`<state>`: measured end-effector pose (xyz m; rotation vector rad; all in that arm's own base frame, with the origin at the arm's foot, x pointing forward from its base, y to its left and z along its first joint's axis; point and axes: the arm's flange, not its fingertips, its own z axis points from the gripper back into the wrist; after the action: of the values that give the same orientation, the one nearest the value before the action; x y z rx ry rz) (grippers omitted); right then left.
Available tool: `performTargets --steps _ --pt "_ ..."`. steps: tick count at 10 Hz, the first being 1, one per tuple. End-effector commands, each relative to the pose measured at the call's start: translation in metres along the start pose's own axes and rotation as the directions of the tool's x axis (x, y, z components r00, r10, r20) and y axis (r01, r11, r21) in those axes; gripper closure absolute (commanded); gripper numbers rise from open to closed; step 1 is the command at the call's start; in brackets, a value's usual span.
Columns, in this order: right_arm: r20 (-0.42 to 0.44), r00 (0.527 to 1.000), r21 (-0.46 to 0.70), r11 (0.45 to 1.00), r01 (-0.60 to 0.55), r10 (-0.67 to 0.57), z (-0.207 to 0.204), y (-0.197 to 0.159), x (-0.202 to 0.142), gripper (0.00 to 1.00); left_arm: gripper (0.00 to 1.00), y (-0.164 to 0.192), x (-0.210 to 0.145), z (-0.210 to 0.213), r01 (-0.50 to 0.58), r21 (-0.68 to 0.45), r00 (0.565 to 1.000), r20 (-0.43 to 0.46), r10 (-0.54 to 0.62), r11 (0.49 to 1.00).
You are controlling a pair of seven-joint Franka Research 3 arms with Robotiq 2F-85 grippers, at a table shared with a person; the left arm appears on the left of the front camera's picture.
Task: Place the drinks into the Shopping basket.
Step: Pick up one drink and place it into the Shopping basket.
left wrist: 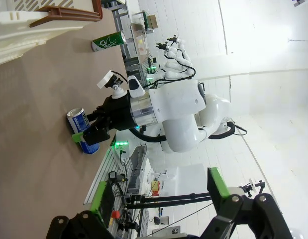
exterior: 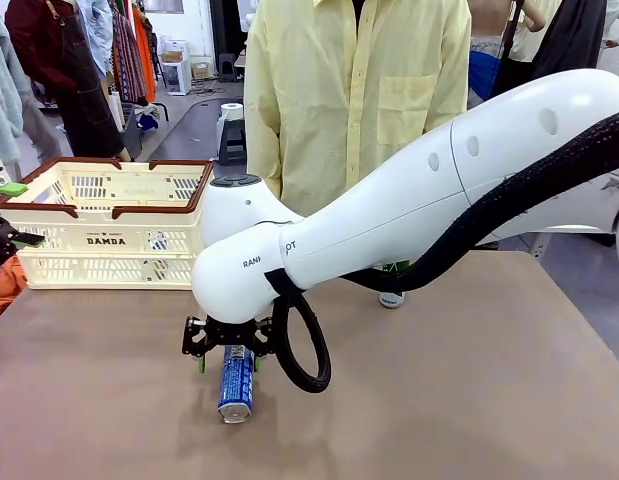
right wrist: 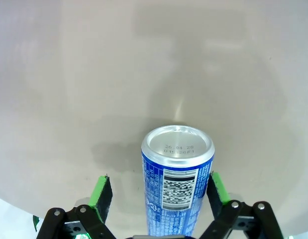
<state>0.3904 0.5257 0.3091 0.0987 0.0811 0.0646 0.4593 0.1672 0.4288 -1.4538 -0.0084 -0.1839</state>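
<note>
From the front, the right arm reaches across the table [exterior: 469, 400] with the right gripper [exterior: 229, 363] low over the blue can [exterior: 236, 385]. The can lies on its side, one end toward the robot, and the jaws stand spread with a green pad on each side of its farther part. The Shopping basket [exterior: 114, 240] stands well apart, to the left and farther back, and a green can [exterior: 392, 292] is mostly hidden behind the arm. In the left wrist view the left gripper [left wrist: 158, 196] hangs off to the side with its jaws wide apart and nothing between them. Beyond it the right gripper [left wrist: 83, 135] is seen side-on over the blue can [left wrist: 80, 121], and the green can [left wrist: 109, 41] stands upright in the open, near the basket [left wrist: 24, 30]. The right wrist view gives what the others cannot: the blue can [right wrist: 173, 199] shows its date-stamped silver end, one pad stands clear of its wall, and the other sits just beside it, touching or not I cannot tell. The can looks stiff but thin-walled, smooth and ready to roll while it lies flat. Full or empty cannot be told. Hold is best taken across the round body near mid-length, since a pinch near one end would probably let the long part swing.
</note>
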Motion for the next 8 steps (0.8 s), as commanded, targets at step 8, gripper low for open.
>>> performTargets --steps 8 --pt "-0.050 0.967 0.042 0.968 -0.248 0.250 0.212 -0.145 -0.075 0.00 0.00 -0.003 -0.002 0.000 0.008 -0.010 1.000 0.004 -0.008 1.000"
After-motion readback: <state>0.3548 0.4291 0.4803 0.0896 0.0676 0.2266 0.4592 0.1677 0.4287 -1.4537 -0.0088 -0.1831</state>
